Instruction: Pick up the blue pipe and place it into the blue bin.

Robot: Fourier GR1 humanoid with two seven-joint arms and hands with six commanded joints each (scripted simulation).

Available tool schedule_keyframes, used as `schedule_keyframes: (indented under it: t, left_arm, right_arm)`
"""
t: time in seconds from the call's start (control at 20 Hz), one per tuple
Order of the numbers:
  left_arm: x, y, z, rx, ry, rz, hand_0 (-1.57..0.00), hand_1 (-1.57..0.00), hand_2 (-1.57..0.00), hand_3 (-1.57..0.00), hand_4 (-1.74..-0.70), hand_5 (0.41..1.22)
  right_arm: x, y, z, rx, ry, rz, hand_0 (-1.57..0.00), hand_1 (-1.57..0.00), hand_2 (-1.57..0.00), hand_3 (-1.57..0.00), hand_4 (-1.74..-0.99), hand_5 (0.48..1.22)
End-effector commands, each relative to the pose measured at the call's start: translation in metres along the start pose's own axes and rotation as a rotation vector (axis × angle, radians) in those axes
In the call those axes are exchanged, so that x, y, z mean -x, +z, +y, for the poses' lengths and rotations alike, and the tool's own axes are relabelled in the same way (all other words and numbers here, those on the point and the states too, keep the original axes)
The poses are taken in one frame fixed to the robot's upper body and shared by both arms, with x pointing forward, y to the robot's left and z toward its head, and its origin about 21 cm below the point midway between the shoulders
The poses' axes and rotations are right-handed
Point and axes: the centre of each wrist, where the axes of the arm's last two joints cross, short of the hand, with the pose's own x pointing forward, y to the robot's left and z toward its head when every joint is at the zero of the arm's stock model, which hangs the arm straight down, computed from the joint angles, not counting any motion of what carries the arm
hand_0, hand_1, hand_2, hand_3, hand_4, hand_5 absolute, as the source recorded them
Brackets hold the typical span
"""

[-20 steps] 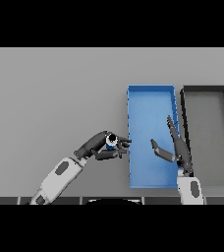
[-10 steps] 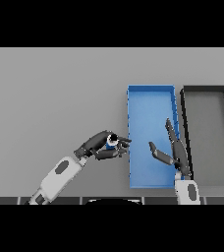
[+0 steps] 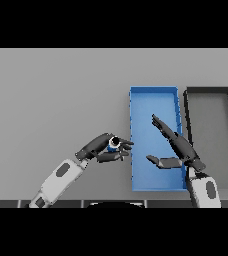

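The blue pipe [image 3: 114, 144] is held in my left hand [image 3: 102, 149], whose fingers and thumb curl round it, with its ring-shaped end facing up. The hand holds it just left of the blue bin [image 3: 136, 100], close to the bin's left wall. My right hand [image 3: 178, 150] is open with straight fingers over the blue bin, to the right of the pipe and apart from it.
A dark grey bin [image 3: 209, 91] stands right beside the blue bin, on its right. The grey table [image 3: 51, 100] stretches to the left and far side.
My left hand with the pipe has barely moved. My right hand has turned above the blue bin, its fingertips swinging left while its wrist moved right.
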Motion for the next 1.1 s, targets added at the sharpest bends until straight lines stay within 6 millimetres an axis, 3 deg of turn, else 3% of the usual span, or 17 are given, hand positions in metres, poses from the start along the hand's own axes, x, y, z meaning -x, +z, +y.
schedule_keyframes:
  t: [0.0,0.4,0.75,1.05]
  left_arm:
    - [0.002,-0.001,-0.001,-0.001,0.005,0.005,-1.57,-1.57,-1.57,-1.44,-1.73,1.221]
    - [0.003,-0.002,-0.002,0.005,-0.002,0.012,-1.57,-1.57,-1.57,-1.44,-1.73,1.221]
    - [-0.001,-0.008,0.003,0.021,0.02,-0.017,-1.57,-1.57,-1.57,-1.49,-1.73,1.221]
    - [0.001,-0.002,0.008,0.039,0.024,-0.002,-1.57,-1.57,-1.57,-1.5,-1.73,1.221]
  right_arm:
    - [-0.009,-0.009,0.0,-0.045,0.008,0.001,0.0,0.0,0.0,0.0,-1.286,0.52]
    - [-0.058,-0.053,0.017,-0.341,0.088,-0.064,0.0,0.0,0.0,0.0,-1.303,0.532]
    - [-0.062,-0.099,0.048,-0.498,0.107,-0.071,0.0,0.0,0.0,0.0,-1.241,0.532]
    - [-0.061,-0.126,0.054,-0.545,0.102,-0.028,0.0,0.0,-0.02,0.0,-1.225,0.511]
